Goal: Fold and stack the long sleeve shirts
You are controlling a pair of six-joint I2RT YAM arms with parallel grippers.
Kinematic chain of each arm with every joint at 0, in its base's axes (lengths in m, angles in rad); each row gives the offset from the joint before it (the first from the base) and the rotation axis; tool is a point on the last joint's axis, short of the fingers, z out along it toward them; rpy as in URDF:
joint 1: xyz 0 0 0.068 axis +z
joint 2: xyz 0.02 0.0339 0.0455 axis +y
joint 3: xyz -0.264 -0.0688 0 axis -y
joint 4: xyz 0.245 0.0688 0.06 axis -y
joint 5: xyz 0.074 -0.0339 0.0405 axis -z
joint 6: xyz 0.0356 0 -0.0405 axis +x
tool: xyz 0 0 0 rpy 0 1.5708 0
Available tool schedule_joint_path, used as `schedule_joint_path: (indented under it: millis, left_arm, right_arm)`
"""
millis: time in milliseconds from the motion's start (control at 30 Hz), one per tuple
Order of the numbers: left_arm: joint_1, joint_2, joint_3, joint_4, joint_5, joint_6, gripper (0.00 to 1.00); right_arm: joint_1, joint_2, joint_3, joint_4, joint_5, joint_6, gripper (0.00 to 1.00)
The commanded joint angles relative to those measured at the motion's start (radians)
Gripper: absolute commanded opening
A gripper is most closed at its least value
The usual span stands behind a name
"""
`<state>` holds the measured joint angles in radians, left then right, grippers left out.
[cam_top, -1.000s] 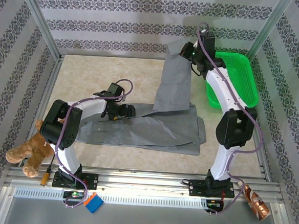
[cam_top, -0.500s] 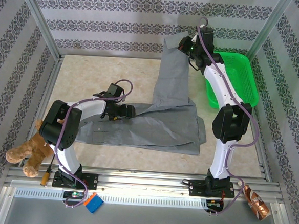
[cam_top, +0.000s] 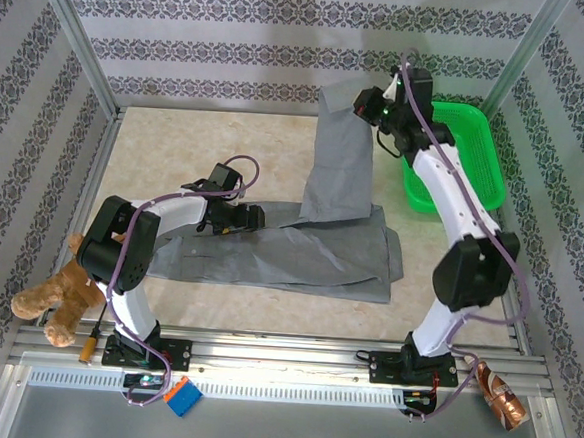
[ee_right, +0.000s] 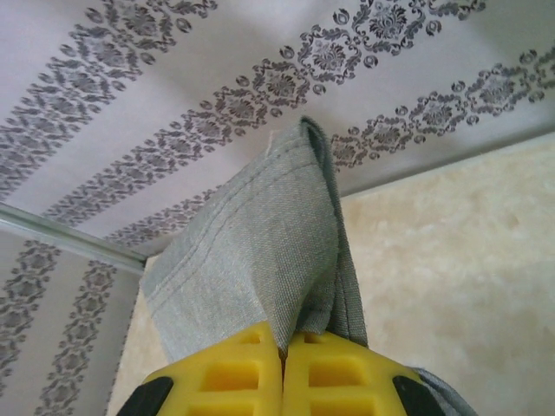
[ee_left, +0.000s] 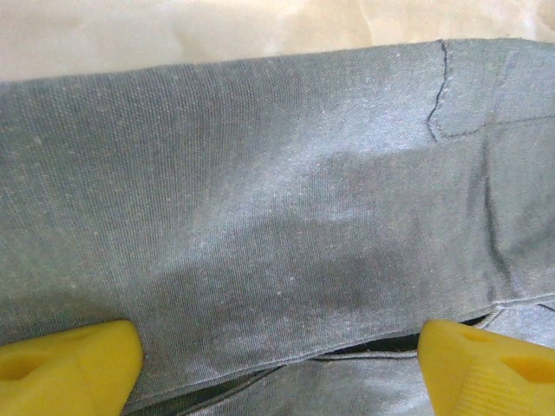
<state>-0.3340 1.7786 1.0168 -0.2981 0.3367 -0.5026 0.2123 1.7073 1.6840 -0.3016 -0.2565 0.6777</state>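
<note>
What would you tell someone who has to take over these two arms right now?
Right gripper: jaws shut on one end of the grey shirt, held up high at the far side.
Left gripper: jaws open, low over the shirt's flat part on the table.
Done: one part lifted for a fold.
Left: lay that fold down, finish folding, stack.
Green basket sits far right.

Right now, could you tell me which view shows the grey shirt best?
Top external: it takes in nearly the whole grey shirt, body flat on the table, one part raised. Left wrist gives close-up fabric and a seam; right wrist, the end pinched in the right pincer.
</note>
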Motion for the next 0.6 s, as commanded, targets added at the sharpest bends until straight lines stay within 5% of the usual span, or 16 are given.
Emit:
schedule_joint_path:
  millis: [0,267,567]
  left_arm:
    - [-0.008,0.098,-0.052,-0.077,-0.02,0.003,0.86]
    - [-0.008,0.057,0.02,-0.098,0.017,-0.001,0.87]
    - [0.008,-0.06,0.185,-0.165,0.075,-0.004,0.89]
  right_arm:
    - [0.023,-0.141,-0.132,0.01,-0.033,0.036,0.0]
    - [0.064,-0.343,-0.455,-0.02,-0.024,0.089,0.0]
    - [0.06,-0.288,-0.463,-0.027,-0.07,0.061,0.0]
